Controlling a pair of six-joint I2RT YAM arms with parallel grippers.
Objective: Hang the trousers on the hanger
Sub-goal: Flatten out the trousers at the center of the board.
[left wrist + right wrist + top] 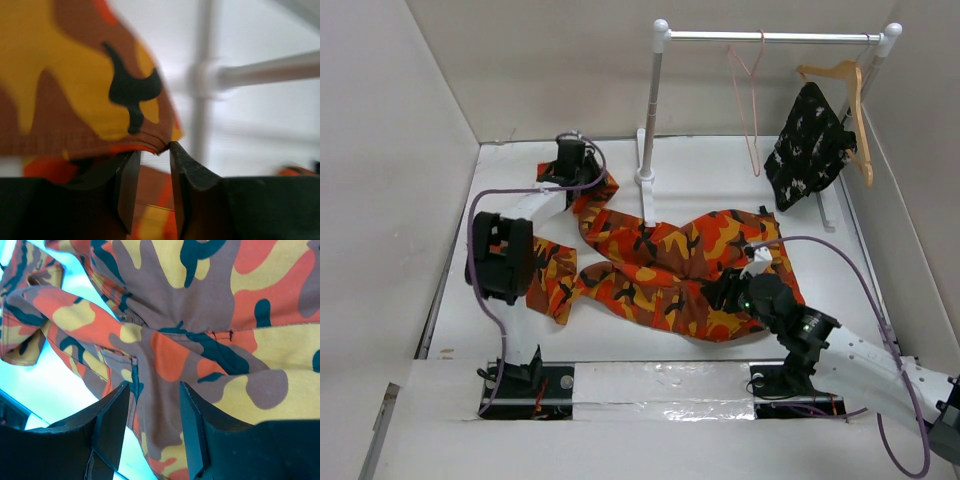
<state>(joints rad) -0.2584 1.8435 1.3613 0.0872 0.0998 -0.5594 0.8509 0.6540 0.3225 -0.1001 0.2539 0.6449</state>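
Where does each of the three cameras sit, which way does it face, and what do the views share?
Top external: fixed above and behind the bases, facing down and forward over the table, trousers and rack; both arms show, with left gripper and right gripper.
Left wrist: on the left wrist, facing along its fingers past a trouser hem to the blurred rack.
Right wrist: on the right wrist, facing along its fingers onto trouser fabric.
Shared: all three see the trousers; top and left wrist see the rack.

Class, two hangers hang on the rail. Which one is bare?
The thin pink wire hanger, left of the wooden hanger. The wooden one carries the black speckled garment.
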